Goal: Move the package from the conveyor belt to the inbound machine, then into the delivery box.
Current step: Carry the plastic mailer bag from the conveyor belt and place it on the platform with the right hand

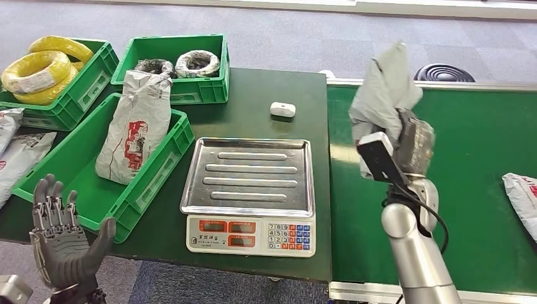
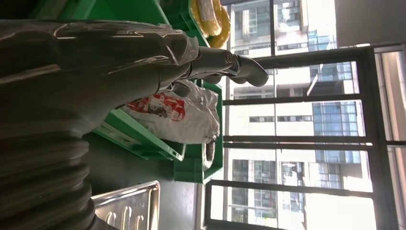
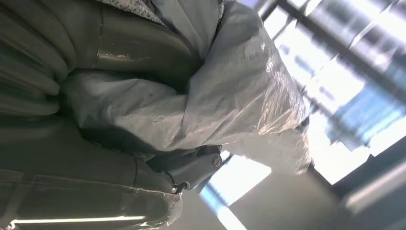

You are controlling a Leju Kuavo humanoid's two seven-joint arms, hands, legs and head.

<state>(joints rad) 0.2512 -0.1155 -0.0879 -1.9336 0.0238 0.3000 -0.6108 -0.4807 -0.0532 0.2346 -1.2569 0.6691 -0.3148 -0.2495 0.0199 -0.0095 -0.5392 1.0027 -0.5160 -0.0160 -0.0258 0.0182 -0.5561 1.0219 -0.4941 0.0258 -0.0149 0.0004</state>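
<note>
— Nearest the camera? 
— The left hand [image 1: 63,244], fingers spread, holding nothing, low beside the green crate [image 1: 152,183].
— The package [image 1: 383,88]? 
— Gripped by the right hand [image 1: 411,149], raised above the conveyor belt [image 1: 487,158], right of the scale [image 1: 248,190].

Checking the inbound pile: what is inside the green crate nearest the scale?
The green crate holds one grey printed package, leaning upright against its far wall. Whatever lies beneath that package is covered.
</note>
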